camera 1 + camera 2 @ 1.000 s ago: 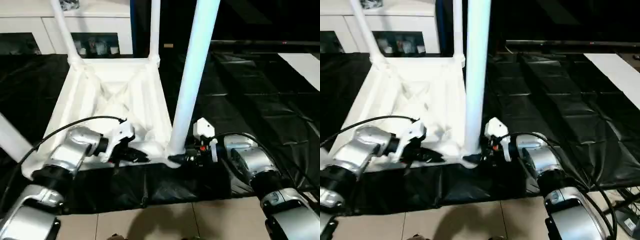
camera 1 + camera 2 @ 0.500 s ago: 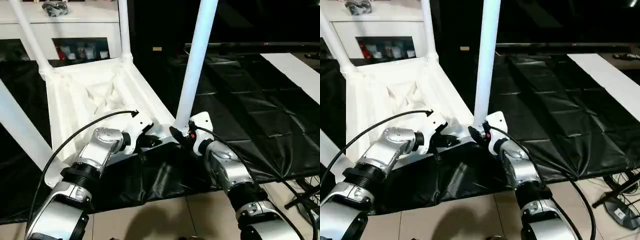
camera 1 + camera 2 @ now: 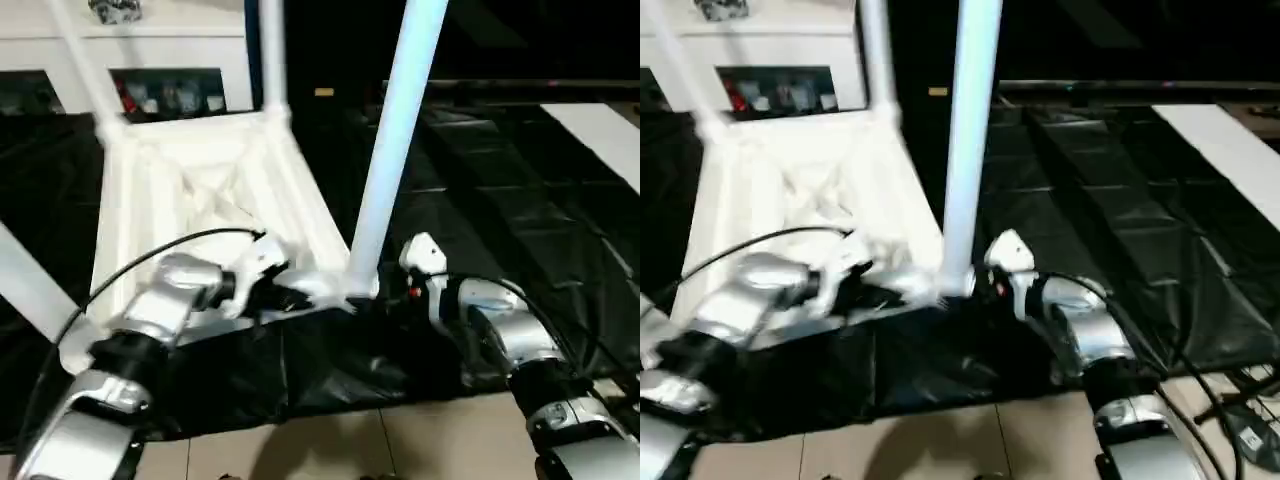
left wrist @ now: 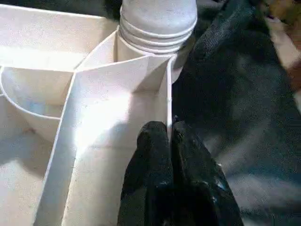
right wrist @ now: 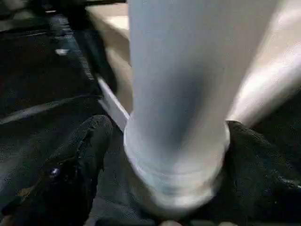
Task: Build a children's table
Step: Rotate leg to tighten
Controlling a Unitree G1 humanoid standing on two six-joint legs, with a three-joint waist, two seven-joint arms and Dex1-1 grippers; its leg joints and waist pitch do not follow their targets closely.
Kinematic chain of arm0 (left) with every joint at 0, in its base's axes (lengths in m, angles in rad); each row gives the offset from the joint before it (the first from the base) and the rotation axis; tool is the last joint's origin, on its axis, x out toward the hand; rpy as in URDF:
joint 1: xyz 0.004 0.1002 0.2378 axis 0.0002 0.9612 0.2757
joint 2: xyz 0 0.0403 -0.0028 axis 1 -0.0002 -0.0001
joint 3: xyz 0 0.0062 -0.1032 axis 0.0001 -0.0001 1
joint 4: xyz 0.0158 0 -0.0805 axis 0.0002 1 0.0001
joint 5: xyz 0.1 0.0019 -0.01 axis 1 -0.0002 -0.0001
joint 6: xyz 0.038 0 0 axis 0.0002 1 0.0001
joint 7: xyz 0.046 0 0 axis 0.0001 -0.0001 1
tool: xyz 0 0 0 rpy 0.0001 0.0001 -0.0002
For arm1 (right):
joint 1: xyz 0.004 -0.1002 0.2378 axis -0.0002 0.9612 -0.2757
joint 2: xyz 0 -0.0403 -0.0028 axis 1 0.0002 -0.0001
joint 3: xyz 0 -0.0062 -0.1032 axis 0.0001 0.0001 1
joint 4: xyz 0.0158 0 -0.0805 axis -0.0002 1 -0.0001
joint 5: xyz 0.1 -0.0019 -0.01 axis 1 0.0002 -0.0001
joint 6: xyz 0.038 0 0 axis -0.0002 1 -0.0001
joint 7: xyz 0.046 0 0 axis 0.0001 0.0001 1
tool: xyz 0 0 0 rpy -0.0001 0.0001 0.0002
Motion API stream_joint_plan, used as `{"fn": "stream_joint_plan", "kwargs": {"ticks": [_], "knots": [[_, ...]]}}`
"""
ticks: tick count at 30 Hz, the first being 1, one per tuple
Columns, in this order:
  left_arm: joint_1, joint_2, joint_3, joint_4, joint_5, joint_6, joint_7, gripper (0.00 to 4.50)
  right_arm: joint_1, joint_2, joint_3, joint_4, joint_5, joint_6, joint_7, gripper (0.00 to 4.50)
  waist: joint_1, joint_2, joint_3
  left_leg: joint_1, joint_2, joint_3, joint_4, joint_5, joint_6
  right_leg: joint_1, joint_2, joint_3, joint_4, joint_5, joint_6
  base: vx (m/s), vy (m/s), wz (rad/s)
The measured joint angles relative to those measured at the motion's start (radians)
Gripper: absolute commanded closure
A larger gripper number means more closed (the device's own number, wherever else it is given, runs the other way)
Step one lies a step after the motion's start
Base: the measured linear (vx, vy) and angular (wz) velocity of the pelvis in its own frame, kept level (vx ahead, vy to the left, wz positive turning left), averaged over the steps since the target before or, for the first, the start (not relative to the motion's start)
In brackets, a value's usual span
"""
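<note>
Here the leg (image 3: 390, 150) stands upright in the near corner socket of the inverted top (image 3: 200, 190), its foot between the open right hand's (image 5: 162, 155) fingers; left hand (image 4: 169, 141), closed, rests on the rim.

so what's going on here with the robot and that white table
The robot is putting legs on an upside-down white tabletop lying on black sheeting. The left pincer is shut on the tabletop's edge wall by the near corner. The right pincer has a finger on each side of the base of the leg standing in that corner's socket.
</note>
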Motion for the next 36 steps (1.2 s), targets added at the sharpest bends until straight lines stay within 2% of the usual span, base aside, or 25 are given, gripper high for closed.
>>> {"fn": "stream_joint_plan", "kwargs": {"ticks": [2, 4, 6, 8, 14, 18, 24, 29, 31, 36], "knots": [[0.0, 0.016, -0.009, 0.0, 0.001, -0.022, -0.039, 4.5, -0.01, 0.006, 0.011, 0.008, 0.0, -0.004, 0.044, 0.63, 0.01, 0.0, 0.0, 0.0, 0.0, 0.001, 0.0, 0.0, 0.001, 0.0, -0.001, 0.0, 0.0, -0.001, -0.001, 0.0, 0.0, 0.0], [0.0, 0.03, -0.017, 0.0, 0.002, -0.035, -0.062, 4.5, -0.015, 0.005, 0.022, 0.015, 0.0, -0.008, 0.067, 0.87, 0.014, 0.0, 0.0, 0.0, -0.001, 0.003, 0.001, -0.001, -0.001, 0.0, -0.002, 0.002, 0.0, -0.001, -0.001, 0.0, 0.0, 0.0], [0.0, 0.035, -0.021, 0.001, 0.002, -0.041, -0.072, 4.5, -0.025, 0.001, 0.031, 0.025, 0.0, -0.008, 0.088, 0.96, 0.015, 0.0, 0.0, 0.0, -0.001, 0.004, 0.003, -0.001, -0.001, 0.0, -0.003, 0.002, 0.001, -0.001, -0.001, 0.0, 0.0, 0.0], [0.0, 0.039, -0.025, 0.003, 0.002, -0.05, -0.082, 4.5, -0.031, 0.0, 0.033, 0.036, 0.001, -0.007, 0.115, 1.29, 0.016, 0.0, 0.0, 0.0, -0.001, 0.004, 0.004, -0.001, -0.001, 0.0, -0.003, 0.003, 0.003, 0.0, -0.002, 0.0, 0.0, 0.0], [-0.005, 0.048, -0.027, 0.024, 0.002, -0.065, -0.119, 4.5, -0.041, -0.003, 0.049, 0.042, 0.003, -0.003, 0.166, 1.66, 0.023, 0.0, 0.0, 0.002, -0.001, 0.004, 0.005, -0.001, -0.002, 0.0, -0.003, 0.003, 0.009, -0.001, -0.001, 0.0, 0.0, 0.0], [-0.019, 0.044, -0.026, 0.051, 0.001, -0.064, -0.121, 4.5, -0.045, 0.004, 0.048, 0.052, 0.002, -0.003, 0.164, 1.75, 0.024, 0.0, 0.0, 0.002, -0.001, 0.004, 0.005, 0.0, -0.002, 0.0, -0.003, 0.003, 0.009, -0.001, -0.001, 0.0, 0.0, 0.0], [-0.037, -0.014, 0.0, 0.082, 0.017, -0.014, 0.024, 4.5, -0.037, 0.038, 0.015, 0.059, -0.018, 0.034, -0.048, 1.8, 0.014, -0.001, 0.0, 0.01, -0.002, 0.001, 0.004, 0.0, -0.002, 0.005, -0.003, 0.005, 0.01, -0.002, 0.002, 0.0, 0.0, 0.0], [-0.044, -0.104, 0.031, 0.078, 0.06, 0.063, 0.235, 4.5, -0.015, 0.158, -0.084, 0.054, -0.039, 0.096, -0.465, 1.8, -0.014, 0.001, 0.0, 0.015, -0.004, -0.006, 0.004, -0.001, -0.002, 0.008, -0.003, 0.003, 0.002, -0.004, 0.004, 0.0, 0.0, 0.0], [-0.042, -0.129, 0.033, 0.065, 0.062, 0.094, 0.278, 4.5, -0.014, 0.189, -0.105, 0.052, -0.042, 0.112, -0.563, 1.8, -0.028, 0.003, -0.001, 0.014, -0.004, -0.008, 0.001, -0.001, -0.002, 0.008, -0.003, -0.001, -0.008, -0.004, 0.004, 0.0, 0.0, 0.0], [-0.033, -0.154, 0.043, 0.037, 0.074, 0.138, 0.343, 4.5, -0.014, 0.272, -0.138, 0.062, -0.057, 0.103, -0.75, 1.8, -0.042, 0.004, -0.001, 0.014, -0.005, -0.008, 0.001, -0.001, -0.001, 0.009, -0.003, -0.001, -0.016, -0.004, 0.004, 0.0, 0.0, 0.0]]}}
